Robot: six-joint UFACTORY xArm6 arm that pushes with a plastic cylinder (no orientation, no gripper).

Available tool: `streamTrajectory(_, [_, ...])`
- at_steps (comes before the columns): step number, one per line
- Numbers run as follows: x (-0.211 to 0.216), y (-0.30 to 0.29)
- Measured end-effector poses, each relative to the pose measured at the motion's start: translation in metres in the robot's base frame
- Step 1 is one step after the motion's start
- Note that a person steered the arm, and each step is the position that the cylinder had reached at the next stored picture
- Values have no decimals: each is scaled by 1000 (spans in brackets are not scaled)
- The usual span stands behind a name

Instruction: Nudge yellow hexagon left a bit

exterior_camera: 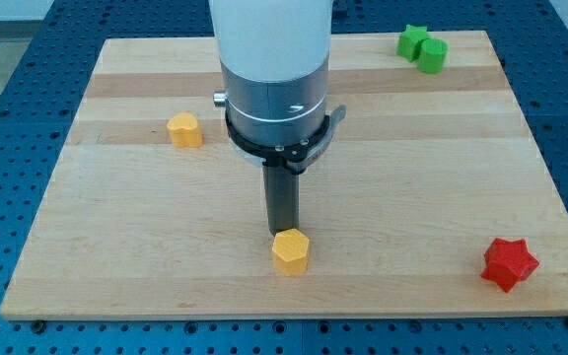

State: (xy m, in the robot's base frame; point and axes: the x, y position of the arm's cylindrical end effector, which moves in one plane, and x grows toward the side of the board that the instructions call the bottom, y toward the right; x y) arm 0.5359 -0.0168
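The yellow hexagon [290,251] lies on the wooden board [412,177] near the view's bottom, just left of centre. My tip [284,233] stands right behind it, at its top edge, and seems to touch it. The rod's very end is partly hidden by the hexagon. A second yellow block [184,129], with a rounded heart-like shape, lies to the view's upper left, well away from my tip.
A red star block [509,263] lies at the view's bottom right. A green star [411,40] and a green cylinder-like block [432,54] touch each other at the view's top right. The arm's white and grey body [272,69] rises over the board's top centre.
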Motion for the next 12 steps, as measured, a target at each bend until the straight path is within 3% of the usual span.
streamTrajectory(4, [14,4])
streamTrajectory(5, [-6,-2])
streamTrajectory(6, [-59,-22])
streamTrajectory(7, [-71,-23])
streamTrajectory(8, [-71,-23])
streamTrajectory(10, [-69,76])
streamTrajectory(11, [-64,92])
streamTrajectory(12, [-8,90])
